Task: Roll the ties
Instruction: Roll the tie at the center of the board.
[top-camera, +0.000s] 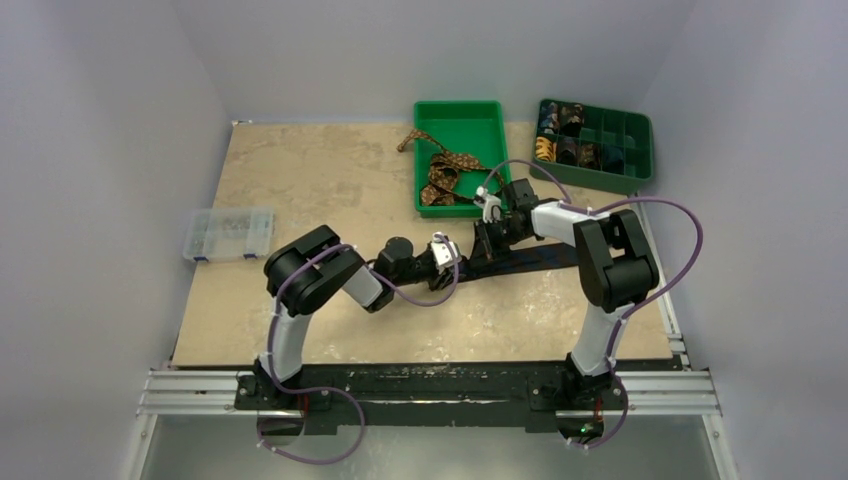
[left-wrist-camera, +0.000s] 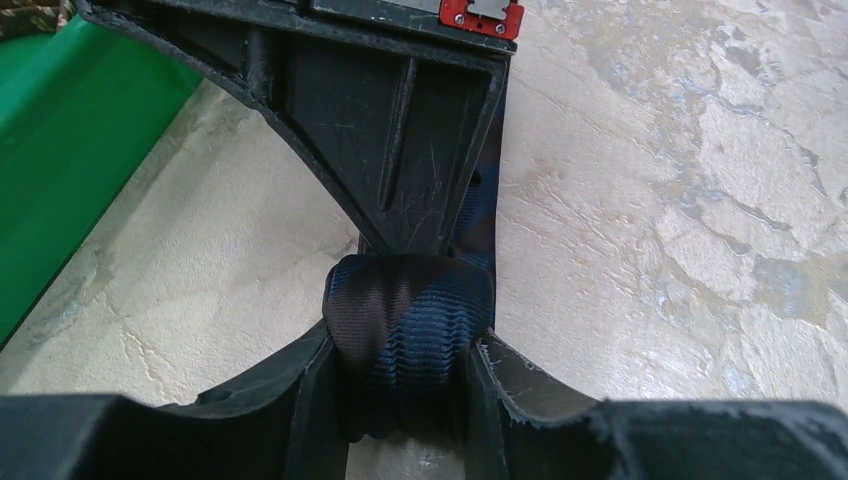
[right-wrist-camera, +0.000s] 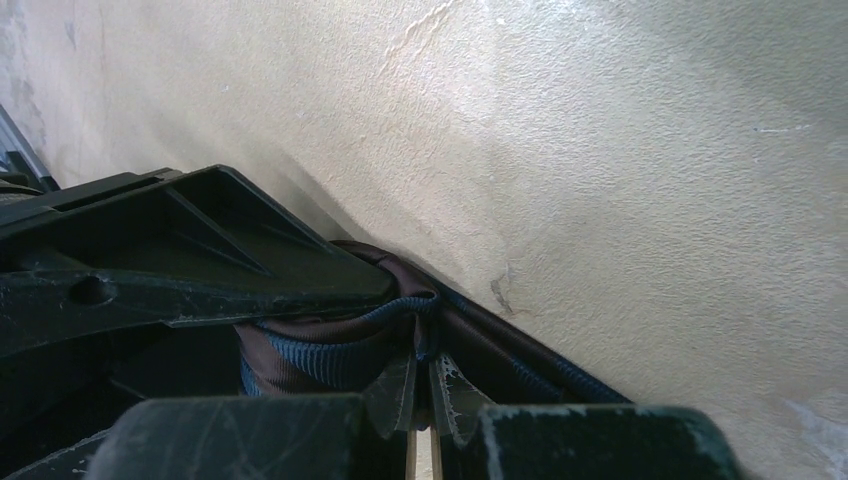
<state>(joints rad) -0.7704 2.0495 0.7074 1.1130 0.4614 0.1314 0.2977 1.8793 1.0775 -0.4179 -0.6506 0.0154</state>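
Observation:
A dark navy tie (top-camera: 530, 258) lies flat across the table's middle, its left end rolled into a small coil (left-wrist-camera: 410, 310). My left gripper (left-wrist-camera: 408, 370) has a finger pressed against each side of that coil. My right gripper (right-wrist-camera: 422, 375) comes in from the opposite side, shut, with a fold of the same tie (right-wrist-camera: 330, 350) pinched at its tips. In the top view the left gripper (top-camera: 462, 262) and the right gripper (top-camera: 487, 240) meet at the coil. A brown patterned tie (top-camera: 445, 170) lies loose in the green tray (top-camera: 460, 105), partly hanging over its left rim.
A green compartment tray (top-camera: 595, 140) with rolled ties in several cells stands at the back right. A clear plastic box (top-camera: 228, 233) sits at the left edge of the table. The green tray's wall (left-wrist-camera: 70, 150) is close on the left in the left wrist view.

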